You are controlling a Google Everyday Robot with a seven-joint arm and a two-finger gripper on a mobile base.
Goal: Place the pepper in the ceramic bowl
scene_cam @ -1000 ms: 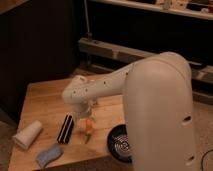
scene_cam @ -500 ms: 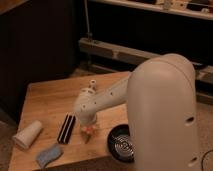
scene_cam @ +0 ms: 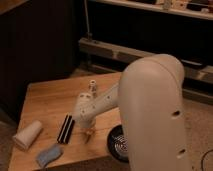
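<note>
My gripper [scene_cam: 88, 130] is down at the wooden table, at the end of the white forearm that reaches in from the right. It is shut on the pepper [scene_cam: 89, 134]. Only a small orange-red bit of the pepper shows, just under the gripper's tip at the table surface. The ceramic bowl [scene_cam: 118, 144], black with pale rings inside, sits to the right of the gripper near the table's front edge. My arm's big white housing hides the bowl's right side.
A black ribbed block [scene_cam: 65, 128] lies just left of the gripper. A white cup [scene_cam: 28, 135] lies on its side at the front left, with a blue cloth [scene_cam: 48, 155] near it. A small white bottle [scene_cam: 92, 85] stands farther back. Dark shelving rises behind the table [scene_cam: 47, 100].
The gripper has come down onto the pepper and has gone from open to shut around it. The arm swung slightly forward and lower.
</note>
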